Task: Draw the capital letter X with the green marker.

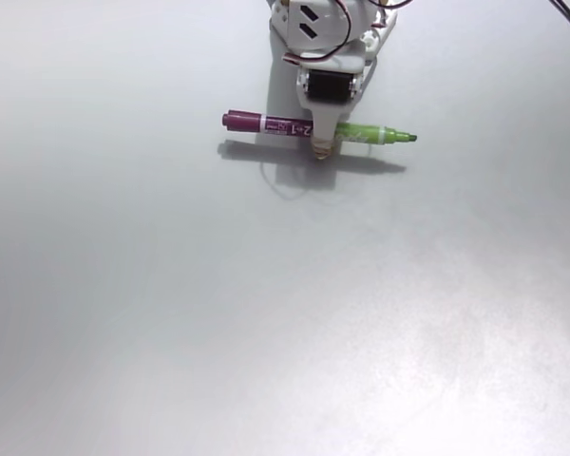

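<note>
Lying level in the upper middle of the frame is the green marker (pixel 319 131), a slim double-ended plastic pen. Its magenta-purple half, carrying a white label, points toward the left of the frame; its light green half, ending in a green tip, points toward the right. The white plastic pincer (pixel 323 142) of the robot arm comes down from the top edge of the frame and is clamped on the marker at its middle, where the two colours meet. A black motor block sits in the pincer's body just above the marker, and thin red and black wires loop near the top edge. Below the marker, a soft grey shadow of pen and pincer falls on the plain, pale grey tabletop (pixel 266 332). No drawn lines can be made out on the surface.
</note>
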